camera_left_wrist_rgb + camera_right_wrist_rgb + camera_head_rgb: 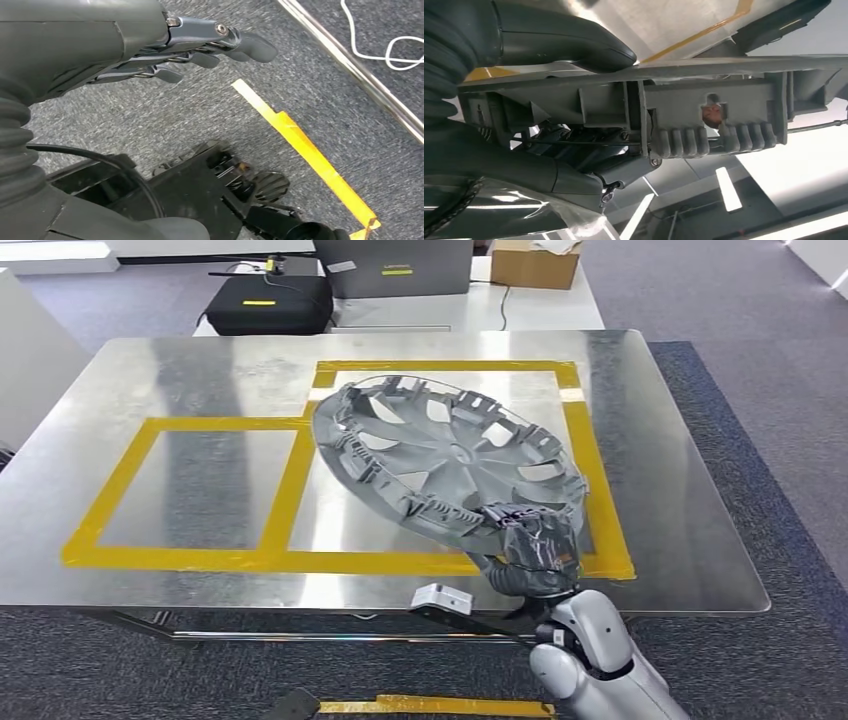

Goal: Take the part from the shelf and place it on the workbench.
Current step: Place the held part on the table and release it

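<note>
1. The right hand (533,545), low and right of centre in the head view, grips the near rim of the part (450,455), a grey wheel cover with its ribbed inner side facing up.
2. The part sits tilted over the workbench (690,540), near the middle of the frame, above the larger of two yellow tape rectangles (600,475); whether its far edge touches the metal top I cannot tell.
3. In the right wrist view the thick grey thumb (574,42) lies on one face of the part's rim (714,117) and the darker fingers (589,157) press the other face, so the hand is clamped on it.
4. In the left wrist view the left hand (165,47) sits at the upper left of the frame above grey carpet (310,65), fingers stretched out and holding nothing.
5. A yellow floor strip (305,150) runs diagonally toward the lower right of that frame.
6. At the top of the head view, a black case (268,302) and a cardboard box (535,265) stand on a white table beyond the workbench.
</note>
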You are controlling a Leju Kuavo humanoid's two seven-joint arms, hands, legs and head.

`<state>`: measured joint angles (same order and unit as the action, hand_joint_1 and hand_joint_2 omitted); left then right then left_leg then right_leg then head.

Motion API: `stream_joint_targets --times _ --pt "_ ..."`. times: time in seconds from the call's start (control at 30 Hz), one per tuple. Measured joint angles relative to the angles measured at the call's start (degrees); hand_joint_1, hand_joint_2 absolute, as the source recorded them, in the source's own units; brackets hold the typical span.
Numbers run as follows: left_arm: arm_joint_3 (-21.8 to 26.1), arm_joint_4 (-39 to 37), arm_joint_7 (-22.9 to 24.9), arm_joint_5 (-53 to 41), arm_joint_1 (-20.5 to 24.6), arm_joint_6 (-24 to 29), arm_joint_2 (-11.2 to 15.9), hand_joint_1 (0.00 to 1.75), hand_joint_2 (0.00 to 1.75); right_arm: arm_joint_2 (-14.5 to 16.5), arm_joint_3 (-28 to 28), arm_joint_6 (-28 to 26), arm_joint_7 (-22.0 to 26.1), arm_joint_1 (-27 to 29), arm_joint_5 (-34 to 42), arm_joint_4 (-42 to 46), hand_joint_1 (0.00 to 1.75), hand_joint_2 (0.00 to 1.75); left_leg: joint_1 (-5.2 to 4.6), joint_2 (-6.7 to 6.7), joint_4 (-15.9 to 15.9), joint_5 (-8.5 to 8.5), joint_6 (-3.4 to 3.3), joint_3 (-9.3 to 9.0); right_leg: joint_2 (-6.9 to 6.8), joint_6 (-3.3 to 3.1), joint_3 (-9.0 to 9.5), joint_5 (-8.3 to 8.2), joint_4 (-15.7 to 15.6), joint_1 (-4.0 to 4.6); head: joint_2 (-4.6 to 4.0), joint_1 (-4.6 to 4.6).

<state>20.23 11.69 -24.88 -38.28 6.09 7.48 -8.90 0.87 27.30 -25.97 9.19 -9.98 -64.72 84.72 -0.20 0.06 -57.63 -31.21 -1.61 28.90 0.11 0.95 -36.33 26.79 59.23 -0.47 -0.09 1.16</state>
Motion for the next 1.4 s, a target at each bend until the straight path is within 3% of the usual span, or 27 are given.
stream_joint_targets --times 0.2,0.37,0.5,0.63,0.67,0.8,1.4 --pt "-0.51 0.02 0.62 -1.29 0.4 -0.38 0.03 0.0 1.75 -0.22 2.36 2.56 -3.18 -6.28 -4.59 -6.52 1.75 1.75 0.06 0.04 0.45 0.1 0.15 -0.16 -0.02 -0.45 0.02 0.2 0.06 0.21 0.0 -0.02" --pt "-1.25 0.09 2.07 -2.51 1.03 -0.95 -0.01 0.0 1.75 0.02 5.98 5.26 -5.3 -12.78 -9.09 -15.28 1.75 1.75 0.18 0.01 0.51 0.24 1.24 -0.16 -0.22 -0.59 0.09 0.12 0.08 0.3 0.0 -0.06" --pt "-1.9 0.19 4.1 -4.25 1.44 -1.08 0.01 0.0 1.75 1.17 8.83 7.07 -6.73 -17.42 -12.26 -22.37 1.75 1.75 0.16 0.0 0.48 0.28 1.35 -0.18 -0.22 -0.62 0.25 -0.03 0.02 0.27 0.0 -0.07" --pt "-2.89 0.41 6.12 -5.72 2.09 -0.39 0.0 0.0 1.75 3.13 11.22 7.09 -8.35 -21.12 -14.25 -30.2 0.0 0.0 0.13 0.0 0.36 0.33 1.42 -0.2 -0.22 -0.51 0.35 -0.19 -0.07 0.24 0.0 -0.07" --pt "-3.03 0.45 6.43 -5.95 2.2 -0.13 -0.01 0.0 1.75 3.53 11.56 6.69 -8.78 -21.76 -14.51 -31.74 0.0 0.0 0.11 0.0 0.34 0.33 1.42 -0.2 -0.21 -0.49 0.36 -0.22 -0.07 0.23 0.0 -0.07" --pt "-3.25 0.59 7.14 -6.4 2.35 1.0 -0.03 0.0 0.0 4.55 12.12 5.23 -10.61 -23.39 -14.71 -36.24 0.0 0.0 0.08 0.0 0.27 0.33 1.42 -0.21 -0.23 -0.45 0.42 -0.24 -0.11 0.2 0.0 -0.07" --pt "-3.05 0.63 6.92 -5.57 1.83 3.4 0.0 0.0 0.0 3.69 7.81 4.58 -13.8 -21.65 -14.49 -36.65 0.0 0.0 0.0 0.01 0.21 0.32 1.4 -0.24 -0.21 -0.39 0.43 -0.28 -0.16 0.12 0.0 -0.06"
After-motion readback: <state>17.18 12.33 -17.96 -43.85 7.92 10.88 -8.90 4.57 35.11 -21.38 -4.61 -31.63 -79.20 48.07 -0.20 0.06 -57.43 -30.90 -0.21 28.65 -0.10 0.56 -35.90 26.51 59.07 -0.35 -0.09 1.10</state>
